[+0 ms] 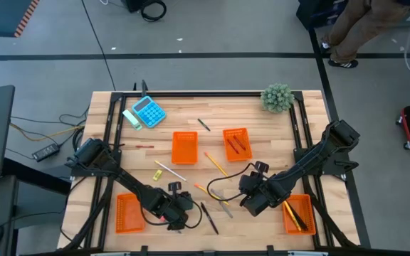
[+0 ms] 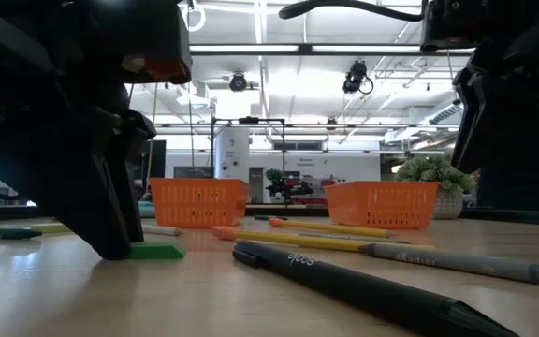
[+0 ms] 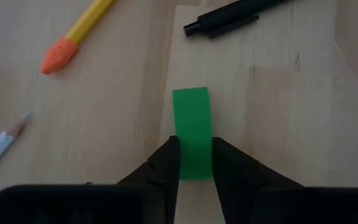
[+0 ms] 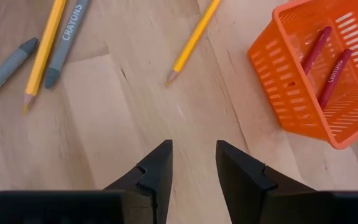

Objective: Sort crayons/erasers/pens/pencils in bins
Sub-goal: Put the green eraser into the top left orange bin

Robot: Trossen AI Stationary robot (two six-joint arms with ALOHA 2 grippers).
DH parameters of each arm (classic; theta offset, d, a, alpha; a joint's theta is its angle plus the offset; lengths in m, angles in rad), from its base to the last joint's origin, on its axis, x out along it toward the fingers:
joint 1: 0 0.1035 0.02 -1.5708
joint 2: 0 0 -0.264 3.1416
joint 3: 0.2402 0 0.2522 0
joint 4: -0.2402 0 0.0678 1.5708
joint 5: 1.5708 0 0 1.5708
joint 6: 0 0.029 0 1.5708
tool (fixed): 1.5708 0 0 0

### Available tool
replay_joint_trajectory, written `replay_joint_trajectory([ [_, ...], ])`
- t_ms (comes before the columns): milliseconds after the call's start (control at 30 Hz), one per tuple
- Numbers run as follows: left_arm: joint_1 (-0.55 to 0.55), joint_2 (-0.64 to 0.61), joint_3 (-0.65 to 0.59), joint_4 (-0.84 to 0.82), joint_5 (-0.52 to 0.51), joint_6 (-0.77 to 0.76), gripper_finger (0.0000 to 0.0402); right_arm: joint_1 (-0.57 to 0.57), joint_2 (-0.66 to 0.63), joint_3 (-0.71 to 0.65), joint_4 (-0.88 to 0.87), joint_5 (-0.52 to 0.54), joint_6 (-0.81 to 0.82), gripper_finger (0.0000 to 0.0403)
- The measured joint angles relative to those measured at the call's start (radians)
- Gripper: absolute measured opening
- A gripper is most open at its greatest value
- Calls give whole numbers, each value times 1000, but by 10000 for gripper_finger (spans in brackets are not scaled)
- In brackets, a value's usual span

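Note:
A green eraser point(image 3: 192, 118) lies flat on the wooden table near its front edge, and my left gripper point(image 3: 194, 167) is shut on it; in the low view the gripper point(image 2: 110, 229) stands beside the eraser point(image 2: 157, 251). My right gripper point(image 4: 193, 163) hangs open over bare wood right of the middle, touching nothing. Four orange bins show: two in the middle point(image 1: 184, 147) point(image 1: 236, 142), one front left point(image 1: 129, 212), one front right point(image 1: 297, 213). Yellow pencils point(image 4: 194, 40), grey crayons point(image 4: 67, 37) and a black pen point(image 3: 235, 15) lie loose. My left gripper pinches the eraser's two long sides at its near end point(image 3: 194, 155), one finger point(image 3: 166, 165) on each side. The fingers slant down from above and run along the eraser. The eraser lies flat on the table.
A bin point(image 4: 322, 68) by my right gripper holds two red crayons. A yellow stick with an orange tip point(image 3: 73, 34) lies near the eraser. A blue calculator point(image 1: 149, 112) sits at the far left and a small plant point(image 1: 277, 97) at the far right. A person's legs stand beyond the table.

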Motion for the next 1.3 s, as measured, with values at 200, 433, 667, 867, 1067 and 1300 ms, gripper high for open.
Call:
replay_joint_trajectory([
  [200, 0, 0, 0, 2, -4, -14, 85, 0, 0, 0, 0, -3, -11, 129],
  [433, 3, -34, -7, -11, -47, 18, 91, 0, 0, 0, 0, -3, -11, 129],
  [667, 27, -130, -4, -59, -97, 58, 84, 0, 0, 0, 1, -4, -11, 129],
  [867, 98, -224, -3, -180, -198, 110, 87, 0, 0, 0, 6, -4, -11, 129],
  [1067, 212, -321, -2, -237, -221, 215, 84, 0, 1, 0, 8, -4, -11, 129],
  [1300, 366, -416, -2, -263, -219, 361, 85, 0, 0, 0, 8, -7, -14, 129],
])
